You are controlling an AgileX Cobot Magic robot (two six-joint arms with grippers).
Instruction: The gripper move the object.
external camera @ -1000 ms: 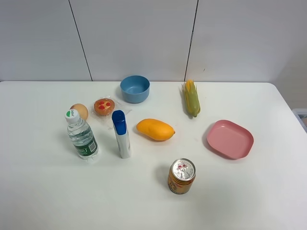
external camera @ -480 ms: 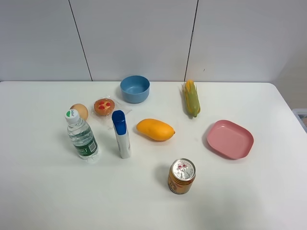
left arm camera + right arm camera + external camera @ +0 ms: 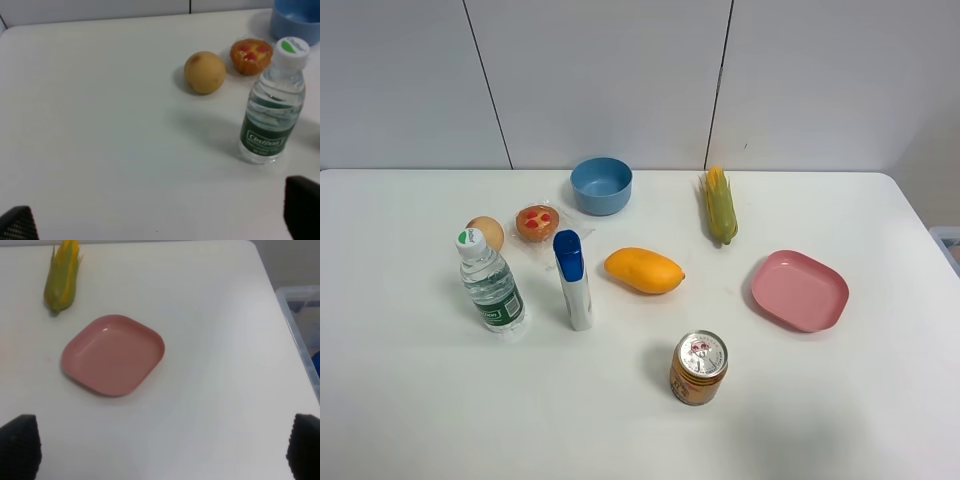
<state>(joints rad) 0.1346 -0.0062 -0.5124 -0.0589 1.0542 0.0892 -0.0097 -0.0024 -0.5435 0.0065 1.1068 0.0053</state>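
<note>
The slim white shampoo bottle [image 3: 574, 282] with a blue cap stands left of centre on the white table [image 3: 420, 400], between the clear water bottle [image 3: 491, 283] and a mango [image 3: 643, 270]. Neither arm shows in the exterior high view. My left gripper [image 3: 160, 220] is open and empty, with only its black fingertips [image 3: 302, 207] in view; it is short of the water bottle [image 3: 272, 110], and the shampoo bottle is out of that view. My right gripper [image 3: 162, 447] is open and empty, short of the pink plate [image 3: 112, 354].
A blue bowl [image 3: 601, 185], a small tart [image 3: 537, 222] and a round brown fruit [image 3: 486, 233] lie at the back left. A corn cob [image 3: 720, 205] lies at the back right. A drink can [image 3: 698, 367] stands in front. A clear bin [image 3: 305, 325] sits off the table's right edge.
</note>
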